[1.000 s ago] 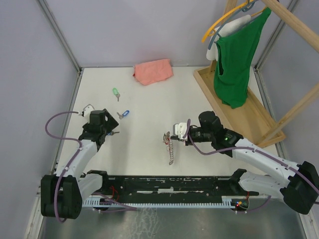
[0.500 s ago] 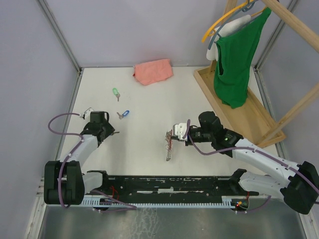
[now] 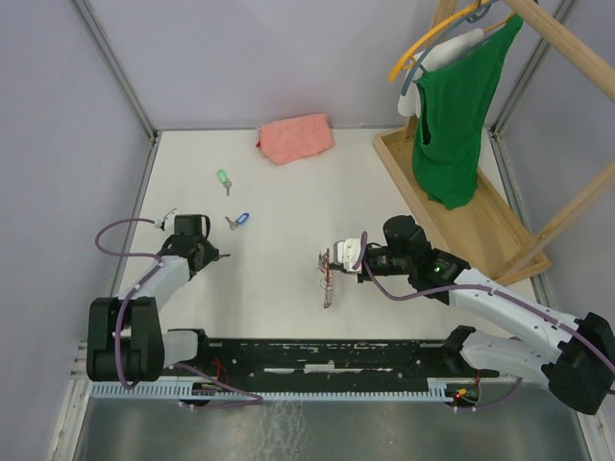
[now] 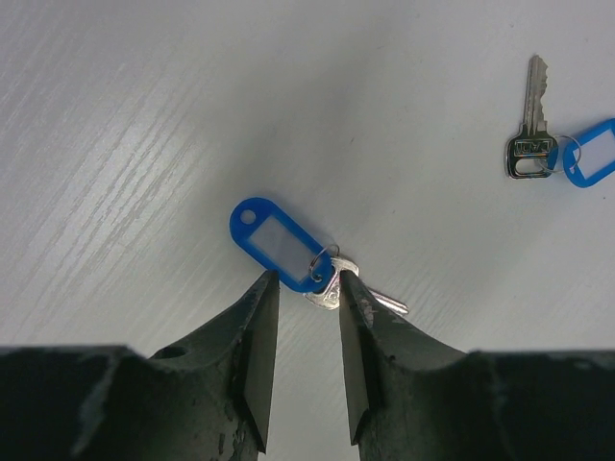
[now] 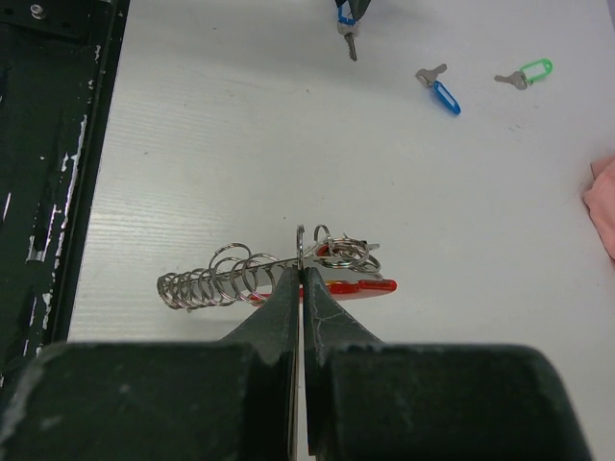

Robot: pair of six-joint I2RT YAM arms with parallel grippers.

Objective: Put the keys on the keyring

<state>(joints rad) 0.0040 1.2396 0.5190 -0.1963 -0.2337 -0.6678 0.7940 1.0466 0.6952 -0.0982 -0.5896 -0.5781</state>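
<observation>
1. Risk: the left gripper (image 4: 307, 279) straddles the blue-tag key (image 4: 279, 235) where tag meets key head. The key lies flat on the table (image 4: 144, 115), so thin metal may pivot or squirt out under a pinch.
2. Left gripper: jaws narrowed, tips against tag and key head. Cannot tell if the hold is firm.
3. Right gripper (image 5: 300, 275), at 3 o'clock from the left one: pressed together on the keyring (image 5: 338, 255). A slip there would drop the ring.
4. Farther: second blue key (image 3: 237, 221) at 1 o'clock, green key (image 3: 223, 179) at 12.

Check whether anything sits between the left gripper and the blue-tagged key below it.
Nothing visible does. The left gripper straddles the blue-tagged key on the table; the second blue-tagged key lies well aside.
</observation>
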